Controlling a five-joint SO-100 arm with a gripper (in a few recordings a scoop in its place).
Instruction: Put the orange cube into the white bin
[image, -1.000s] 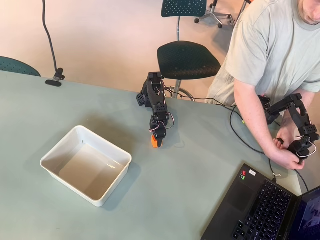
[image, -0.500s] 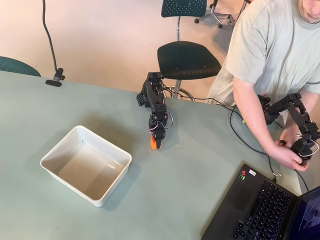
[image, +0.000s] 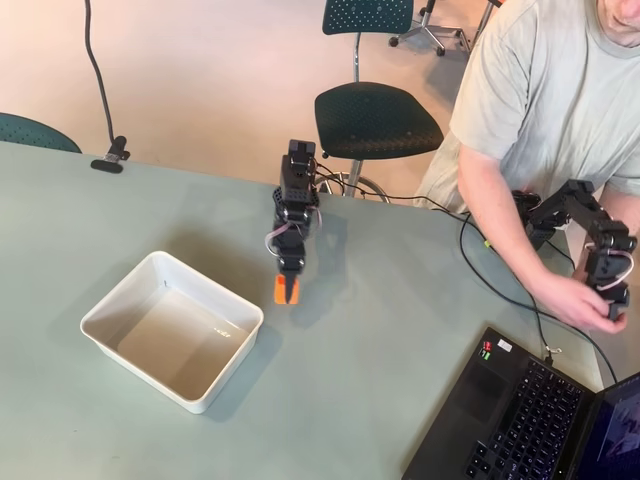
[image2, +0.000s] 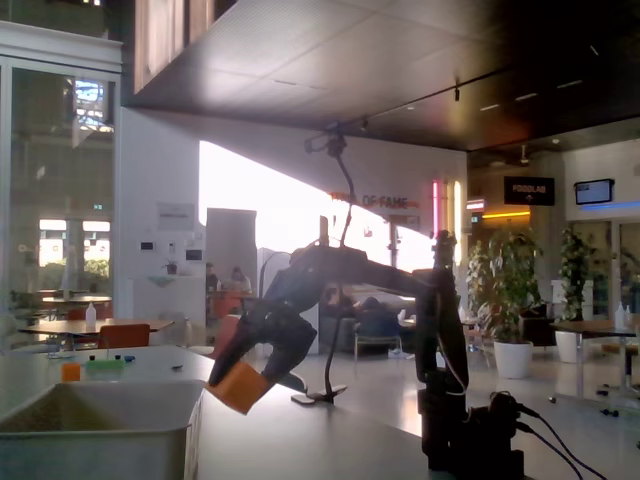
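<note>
Above the pale green tabletop (image: 400, 330), the black two-finger gripper (image: 286, 290) holds the small bright orange plastic cube (image: 281, 291) pinched between its fingers. The fixed view shows the cube (image2: 240, 386) lifted off the surface and tilted, with the gripper (image2: 245, 375) slanting down towards it from the arm's raised elbow.

Seen from overhead, the shallow rectangular white plastic bin (image: 105, 305) with rounded corners lies left of the cube and a little lower in the picture. Its nearest rim corner is just beside the cube, not touching it. From the fixed view, the bin's wall (image2: 100, 435) stands in the left foreground, with the cube near its right end and slightly above rim height. The bin's inside looks bare in the overhead view, and open tabletop surrounds it on all sides.

Away from that gap, a dark open laptop (image: 530, 420) sits at the lower right corner of the overhead view, well apart from the gripper. A black cable (image: 470, 255) runs across the table to the right of the arm. A person in a light grey-green T-shirt (image: 545, 100) leans over the table's right edge. A dark perforated chair (image: 375, 120) stands behind the table's far edge, close behind the arm's base.
</note>
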